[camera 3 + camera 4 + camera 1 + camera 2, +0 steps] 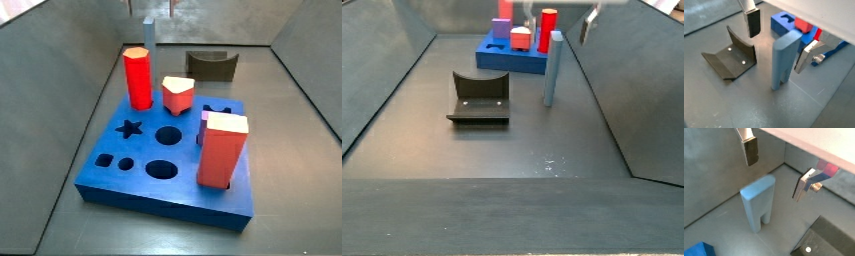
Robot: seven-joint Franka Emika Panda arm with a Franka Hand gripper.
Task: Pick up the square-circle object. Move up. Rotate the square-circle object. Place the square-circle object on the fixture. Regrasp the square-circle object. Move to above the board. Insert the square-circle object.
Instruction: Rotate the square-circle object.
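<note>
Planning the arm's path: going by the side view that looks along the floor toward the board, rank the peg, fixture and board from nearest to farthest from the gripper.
1. Peg: upright on the floor, just below the open gripper.
2. Board: behind the peg, at the far end.
3. Fixture: on the floor beside the peg, toward the camera.
Board and fixture are close to call.

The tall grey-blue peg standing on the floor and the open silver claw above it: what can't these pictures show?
- Slim grey-blue peg: its top is blurred in a wrist view.
- Open gripper: a side view's top edge cuts it off; tiny and faint in a side view.
- Dark fixture: a wrist view's edge cuts it off.
- Blue board: red blocks hide some holes.
</note>
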